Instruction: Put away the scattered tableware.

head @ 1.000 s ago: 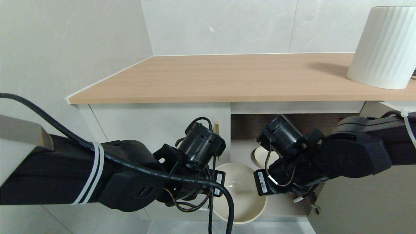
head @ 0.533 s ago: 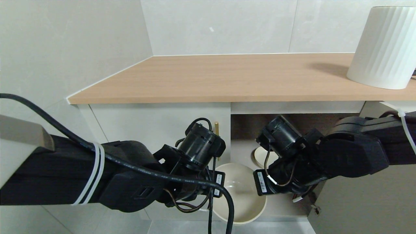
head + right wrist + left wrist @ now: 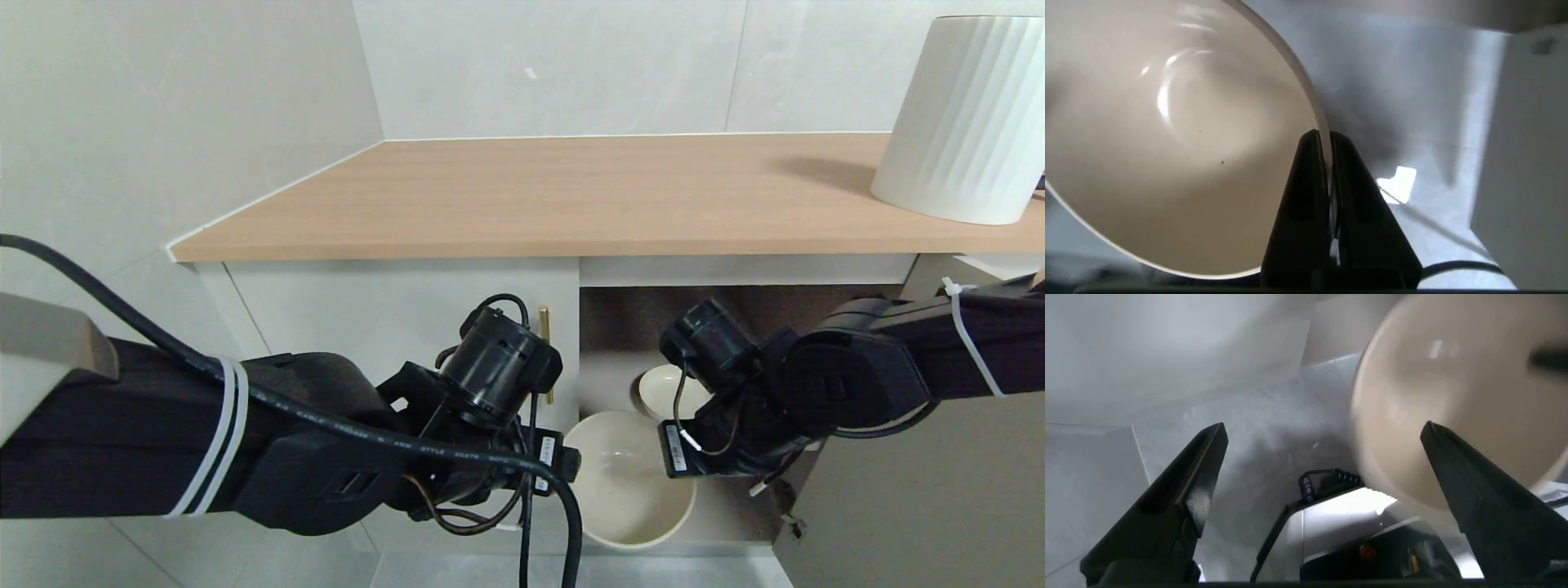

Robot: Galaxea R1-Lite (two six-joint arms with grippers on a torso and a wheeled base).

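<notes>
I have my right fingers pinched shut on the rim of the large cream ceramic bowl, at the mouth of the open cabinet under the wooden table, just in front of a smaller cream bowl. My left fingers gape wide, holding nothing, close beside the large bowl.

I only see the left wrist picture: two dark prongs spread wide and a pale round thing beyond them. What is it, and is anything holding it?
Observer: A large cream bowl; the right gripper is shut on its rim, one finger inside, one outside.
Operator: Where is it?
Observer: At the mouth of an open cabinet under a wooden countertop.
Operator: Anything else inside?
Observer: A smaller bowl sits deeper in.
</notes>
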